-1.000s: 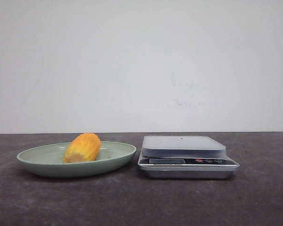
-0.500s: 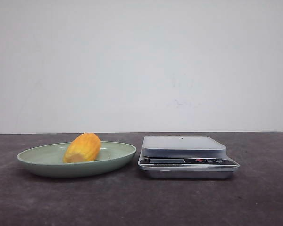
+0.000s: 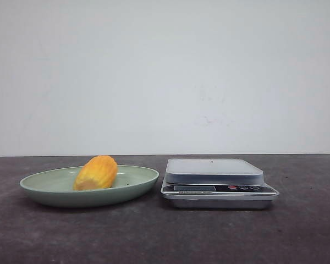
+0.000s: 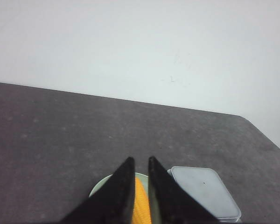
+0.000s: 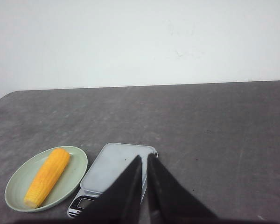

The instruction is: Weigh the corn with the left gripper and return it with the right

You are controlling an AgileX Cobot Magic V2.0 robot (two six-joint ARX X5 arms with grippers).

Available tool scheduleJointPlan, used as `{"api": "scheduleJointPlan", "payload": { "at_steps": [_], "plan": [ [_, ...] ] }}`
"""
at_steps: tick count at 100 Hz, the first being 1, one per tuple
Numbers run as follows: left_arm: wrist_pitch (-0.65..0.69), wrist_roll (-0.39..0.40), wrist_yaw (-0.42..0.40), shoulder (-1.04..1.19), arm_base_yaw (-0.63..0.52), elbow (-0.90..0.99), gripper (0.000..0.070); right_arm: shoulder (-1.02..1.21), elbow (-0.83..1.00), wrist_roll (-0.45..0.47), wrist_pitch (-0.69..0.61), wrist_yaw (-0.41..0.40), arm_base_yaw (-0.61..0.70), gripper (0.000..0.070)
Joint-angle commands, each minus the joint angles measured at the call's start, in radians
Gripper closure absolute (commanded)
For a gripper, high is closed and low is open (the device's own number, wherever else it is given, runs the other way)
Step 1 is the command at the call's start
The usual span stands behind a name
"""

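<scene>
Dark tabletop (image 3: 154, 236) in front, no arms in front view. Corn (image 3: 96, 172) lies in green dish (image 3: 49, 192), left of scale (image 3: 217, 184); scale top bare. Left gripper (image 4: 139, 168) high above dish, fingers nearly together, narrow gap, holding nothing. Right gripper (image 5: 143, 163) above scale, fingers nearly closed, empty. Step: pick not yet begun. Next probably needs left fingers spread, lowered across corn's short width.
</scene>
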Motion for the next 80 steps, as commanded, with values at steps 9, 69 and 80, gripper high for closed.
{"api": "scheduleJointPlan", "payload": {
  "at_steps": [9,69,80],
  "plan": [
    [0.011,0.061,-0.001,-0.013,0.109,0.004,0.0678,0.001,0.013,0.009,0.017,0.001,0.006,0.0688],
    [0.378,0.119,0.366,-0.329,0.715,-0.649,0.0678,0.001,0.013,0.009,0.016,0.001,0.006,0.0688],
    [0.378,0.135,0.366,-0.329,0.729,-0.703,0.0678,0.001,0.014,0.009,0.022,0.001,0.006,0.0688]
  ]
}}
